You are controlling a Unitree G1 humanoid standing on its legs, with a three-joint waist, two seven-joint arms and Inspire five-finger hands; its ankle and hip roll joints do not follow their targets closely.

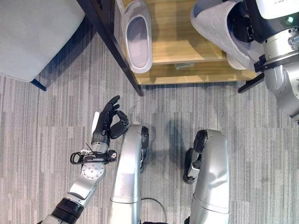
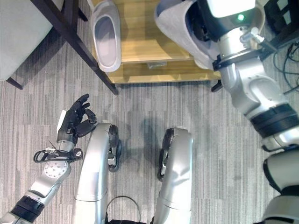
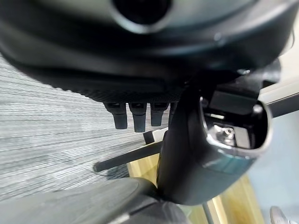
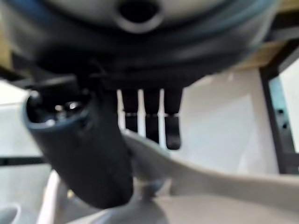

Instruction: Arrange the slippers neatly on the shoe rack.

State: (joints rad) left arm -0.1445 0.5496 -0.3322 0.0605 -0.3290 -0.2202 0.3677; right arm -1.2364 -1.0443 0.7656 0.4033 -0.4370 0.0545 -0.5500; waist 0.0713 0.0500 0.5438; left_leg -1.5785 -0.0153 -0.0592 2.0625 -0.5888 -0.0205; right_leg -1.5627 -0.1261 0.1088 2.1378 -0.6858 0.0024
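Observation:
One grey slipper lies flat on the wooden shoe rack, at the left end of its shelf with its opening up. A second grey slipper hangs tilted over the shelf's right end, and my right hand is shut on it. In the right wrist view the thumb and fingers pinch the edge of this slipper. My left hand hovers over the carpet in front of the rack, its fingers relaxed and holding nothing.
A grey upholstered seat stands to the left of the rack. A dark frame bar runs slantwise along the rack's left side. Loose cables lie on the floor to the right. Grey carpet spreads in front.

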